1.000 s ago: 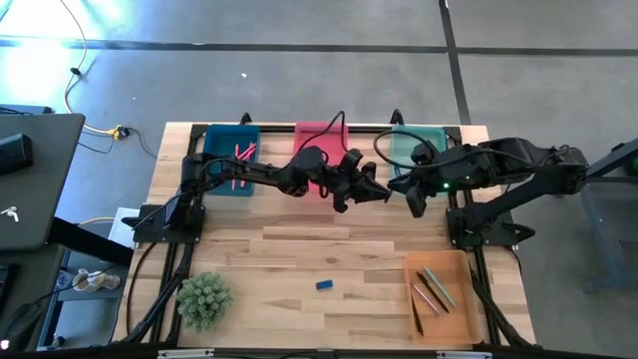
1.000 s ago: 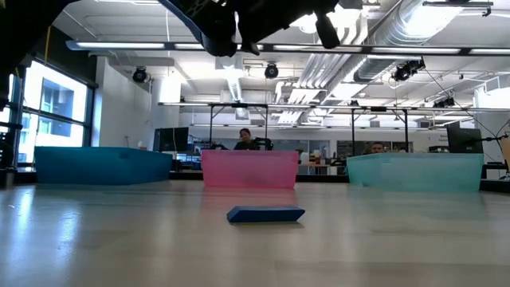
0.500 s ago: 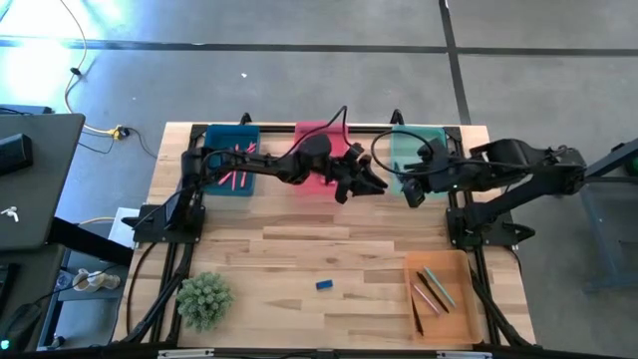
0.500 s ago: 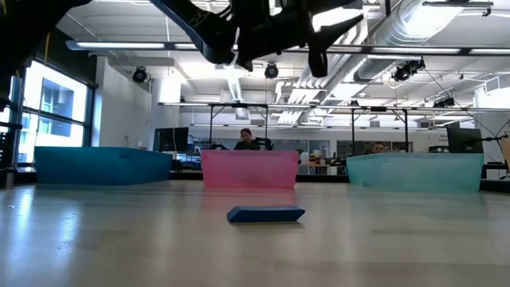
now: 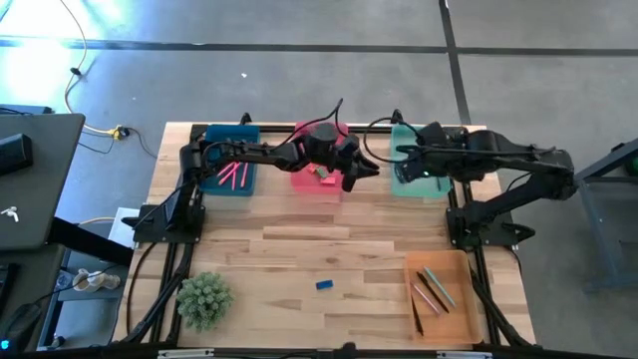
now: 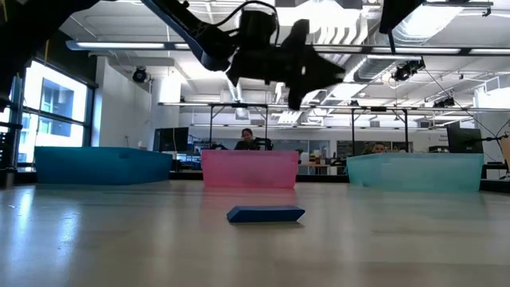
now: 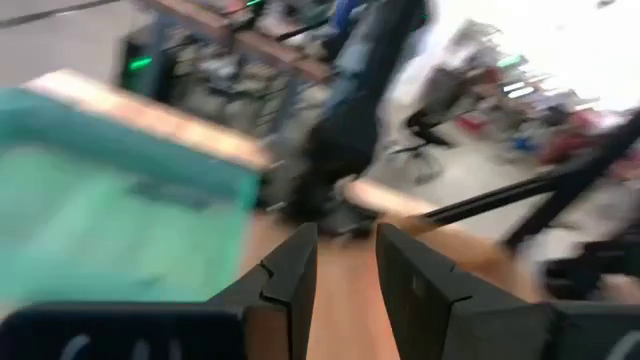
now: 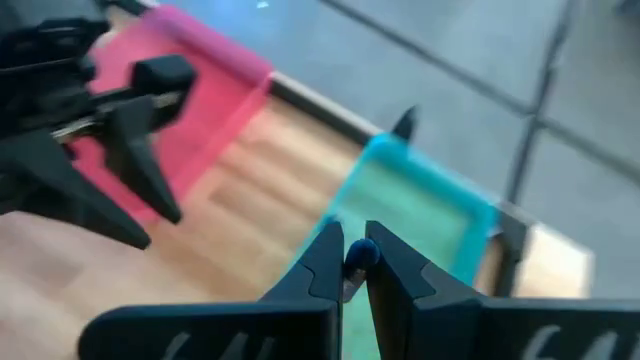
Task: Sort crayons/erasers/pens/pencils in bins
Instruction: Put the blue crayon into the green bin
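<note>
My right gripper (image 5: 404,170) hangs over the near left part of the teal-green bin (image 5: 421,150), shut on a small blue thing (image 8: 362,252). My left gripper (image 5: 356,178) is level above the pink bin's (image 5: 311,140) right edge. It is open by a narrow gap (image 7: 345,262) with nothing in it. A blue eraser (image 5: 324,284) lies flat on the table near the front, also in the low view (image 6: 265,214). A small pinkish piece (image 5: 325,180) lies in the pink bin. The dark blue bin (image 5: 231,160) holds pink sticks, and the orange bin (image 5: 439,294) holds several sticks. My right gripper pinches the small blue thing between its two fingertips (image 8: 335,262). Only a rounded blue end (image 8: 362,250) shows past them, and the fingers hide the rest. The fingers slant downward. The thing is lifted clear, above the teal-green bin (image 8: 410,215).
A green spiky plant (image 5: 204,299) stands at the near left corner. The dark blue, pink and teal-green bins line the far edge, and the orange bin sits at the near right. Bare wood lies between them around the blue eraser. People sit in the room beyond the table.
The two grippers, close together between the pink and teal-green bins a second ago, have parted. My left gripper has swung toward the far left, to the pink bin's right edge, and tipped up to level. My right gripper has gone toward the far edge, over the teal-green bin.
</note>
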Robot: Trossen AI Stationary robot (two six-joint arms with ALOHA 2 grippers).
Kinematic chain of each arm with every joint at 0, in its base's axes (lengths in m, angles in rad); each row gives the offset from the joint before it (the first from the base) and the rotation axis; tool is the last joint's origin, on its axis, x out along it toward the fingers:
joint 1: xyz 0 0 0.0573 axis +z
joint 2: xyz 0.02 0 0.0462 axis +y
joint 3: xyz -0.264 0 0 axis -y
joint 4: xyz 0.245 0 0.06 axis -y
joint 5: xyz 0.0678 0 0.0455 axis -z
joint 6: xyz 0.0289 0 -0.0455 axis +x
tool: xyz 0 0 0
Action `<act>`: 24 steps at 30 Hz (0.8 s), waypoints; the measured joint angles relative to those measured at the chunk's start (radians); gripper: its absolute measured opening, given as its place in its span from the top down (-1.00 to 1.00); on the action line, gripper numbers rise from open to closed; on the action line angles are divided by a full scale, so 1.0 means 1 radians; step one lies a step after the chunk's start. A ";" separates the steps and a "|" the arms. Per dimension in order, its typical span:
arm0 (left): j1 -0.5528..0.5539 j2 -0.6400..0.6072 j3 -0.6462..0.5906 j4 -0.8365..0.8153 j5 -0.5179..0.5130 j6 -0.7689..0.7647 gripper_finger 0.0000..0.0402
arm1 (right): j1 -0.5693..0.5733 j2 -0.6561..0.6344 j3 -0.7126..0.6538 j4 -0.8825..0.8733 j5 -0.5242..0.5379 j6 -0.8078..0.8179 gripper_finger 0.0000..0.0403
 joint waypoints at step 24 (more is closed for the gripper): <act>0.049 -0.103 0.000 -0.429 -0.400 0.262 0.82 | -0.610 0.215 0.000 0.055 -0.178 -0.448 0.95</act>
